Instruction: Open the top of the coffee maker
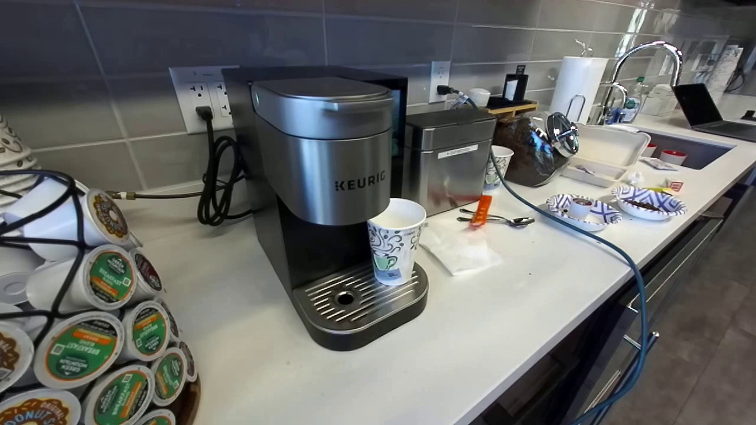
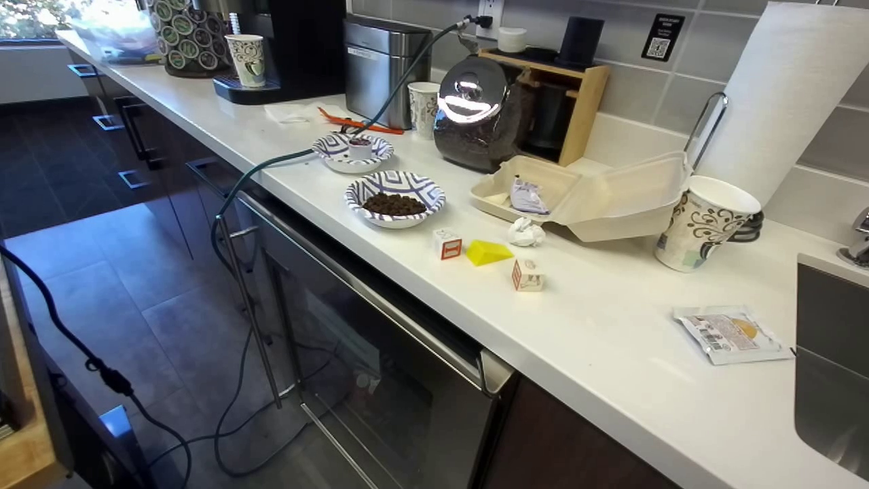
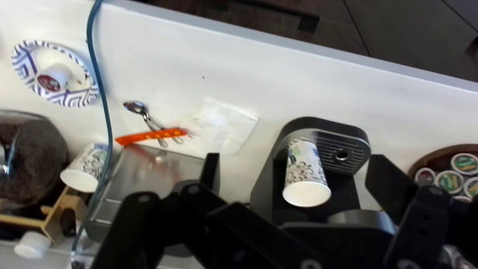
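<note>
The coffee maker (image 1: pixel 322 177) stands on the counter, silver and black. Its top (image 1: pixel 319 112) is down, flat on the head, in an exterior view. In an exterior view (image 2: pixel 305 51) the machine's upper part is cut off by the frame edge. In the wrist view I see the machine's drip tray (image 3: pixel 345 136) and a bit of the silver head; my gripper hides most of the rest. My gripper (image 3: pixel 294 170) is open and empty, its fingers apart on either side of the machine in that picture. The gripper is out of view in both exterior views.
A paper cup (image 1: pixel 397 248) stands on the drip tray. A boxy stainless appliance (image 1: pixel 452 165) is beside the machine; a rack of pods (image 1: pixel 109 330) is on its other side. A blue cable (image 1: pixel 629 254) crosses the counter. A napkin (image 1: pixel 460 248) and spoons lie nearby.
</note>
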Action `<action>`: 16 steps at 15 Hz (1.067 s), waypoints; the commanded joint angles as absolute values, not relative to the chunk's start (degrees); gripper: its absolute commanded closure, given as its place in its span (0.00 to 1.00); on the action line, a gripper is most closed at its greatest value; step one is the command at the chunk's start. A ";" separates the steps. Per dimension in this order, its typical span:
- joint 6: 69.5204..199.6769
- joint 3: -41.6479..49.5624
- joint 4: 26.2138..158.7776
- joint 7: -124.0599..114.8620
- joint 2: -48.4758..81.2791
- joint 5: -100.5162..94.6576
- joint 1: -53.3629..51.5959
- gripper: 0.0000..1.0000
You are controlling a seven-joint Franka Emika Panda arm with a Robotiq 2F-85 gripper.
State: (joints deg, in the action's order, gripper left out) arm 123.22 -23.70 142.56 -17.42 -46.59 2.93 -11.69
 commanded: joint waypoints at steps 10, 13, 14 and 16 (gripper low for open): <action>126.74 -30.44 134.07 -17.01 -46.68 -7.99 -12.02 0.00; 126.74 -30.40 134.08 -17.01 -46.66 -7.99 -12.02 0.00; 131.77 -31.19 134.36 -18.01 -46.84 -9.74 -10.52 0.00; 138.60 -32.78 132.88 -17.55 -45.47 -14.35 -7.02 0.00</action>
